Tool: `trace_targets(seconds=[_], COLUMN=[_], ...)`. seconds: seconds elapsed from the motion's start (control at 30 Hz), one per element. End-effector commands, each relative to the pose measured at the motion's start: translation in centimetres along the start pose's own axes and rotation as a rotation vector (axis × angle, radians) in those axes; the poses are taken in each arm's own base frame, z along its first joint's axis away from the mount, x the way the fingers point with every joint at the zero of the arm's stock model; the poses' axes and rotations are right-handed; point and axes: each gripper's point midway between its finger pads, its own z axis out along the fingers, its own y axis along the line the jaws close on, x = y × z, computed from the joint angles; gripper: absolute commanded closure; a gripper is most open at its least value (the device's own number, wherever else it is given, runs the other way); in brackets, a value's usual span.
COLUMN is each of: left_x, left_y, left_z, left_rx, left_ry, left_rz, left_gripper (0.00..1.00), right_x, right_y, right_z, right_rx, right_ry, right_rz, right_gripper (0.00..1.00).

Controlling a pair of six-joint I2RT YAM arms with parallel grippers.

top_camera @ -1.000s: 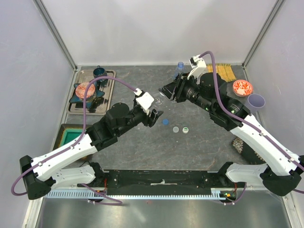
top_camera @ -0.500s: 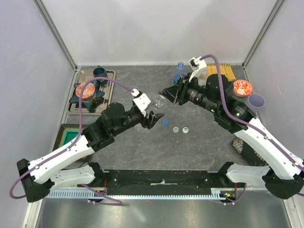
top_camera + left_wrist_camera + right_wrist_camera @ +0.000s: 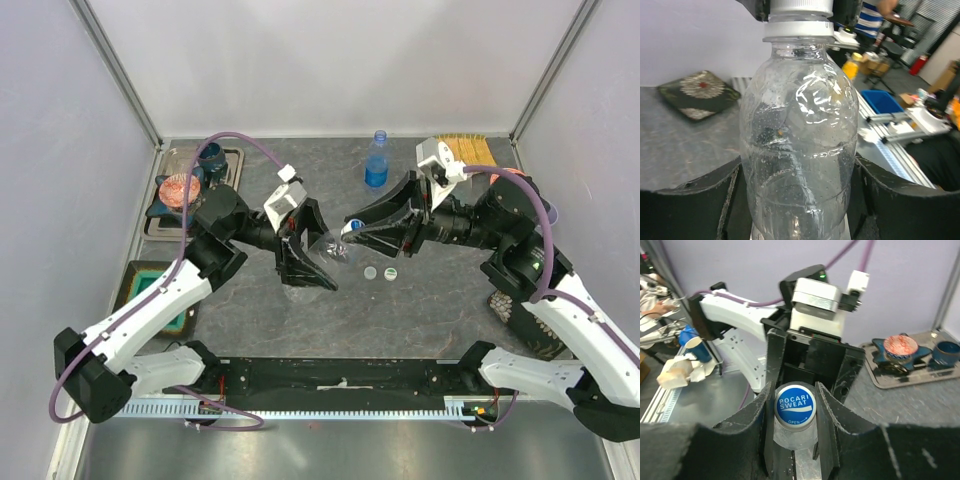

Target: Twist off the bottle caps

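Both arms reach inward and meet over the middle of the table. The left gripper point(image 3: 318, 258) is closed partway, its fingers point(image 3: 690, 200) pressing both sides of the plain clear bottle point(image 3: 799, 150). The right gripper point(image 3: 355, 228) pinches the bottle's Pocari Sweat cap point(image 3: 795, 405). The blue-labelled bottle point(image 3: 376, 160) stands upright at the far edge.

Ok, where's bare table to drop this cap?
Near-centre slab between the loose caps and the arm bases; also the back strip between the metal tray and blue-labelled bottle. Crowded mid-table: left gripper holds the clear bottle, right gripper its cap.
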Motion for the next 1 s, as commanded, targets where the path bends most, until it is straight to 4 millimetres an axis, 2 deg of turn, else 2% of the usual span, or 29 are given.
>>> trace_targets(seconds=[0.0, 0.1, 0.2, 0.33, 0.43, 0.47, 0.5, 0.53, 0.6, 0.8, 0.97], left_x=[-0.9, -0.7, -0.4, -0.2, 0.0, -0.1, -0.3, 0.2, -0.2, 0.5, 0.8], left_y=[-3.0, -2.7, -2.3, -2.0, -1.3, -1.0, -1.2, -0.7, -0.6, 0.1, 0.4], left_z=[-0.5, -0.6, -0.7, -0.7, -0.7, -0.7, -0.7, -0.7, -0.7, -0.8, -0.8], left_rx=[0.18, 0.2, 0.211, 0.208, 0.176, 0.159, 0.148, 0.127, 0.098, 0.057, 0.041], left_ry=[0.05, 0.063, 0.071, 0.074, 0.068, 0.06, 0.058, 0.066, 0.057, 0.069, 0.071], left_rz=[-0.014, -0.027, -0.049, -0.08, -0.092, -0.087, -0.079, -0.082, -0.061, -0.057, -0.053], left_gripper=[0.6, 0.6, 0.6, 0.6, 0.6, 0.6, 0.6, 0.6, 0.59, 0.59, 0.58], right_x=[0.3, 0.7, 1.8, 3.0, 2.7, 2.5, 2.3, 1.9, 1.5, 0.5, -0.4], right_y=[5.4, 7.0, 7.6, 6.9, 6.0, 5.8, 5.6, 5.4, 4.9, 3.9, 3.6], right_z=[-0.9, -1.5, -1.9, -1.6, -1.0, -1.0, -0.9, -0.8, -0.6, -0.4, -0.3], right_rx=[-0.305, -0.411, -0.466, -0.444, -0.385, -0.366, -0.35, -0.334, -0.291, -0.213, -0.173], right_ry=[0.016, 0.039, 0.068, 0.085, 0.071, 0.069, 0.064, 0.055, 0.049, 0.02, 0.013], right_rz=[-0.028, -0.03, -0.03, -0.007, 0.007, 0.014, 0.018, 0.015, 0.026, 0.033, 0.037], right_gripper=[1.0, 1.0, 1.0, 1.0, 1.0, 0.93, 0.81, 0.77, 0.67, 0.53, 0.5])
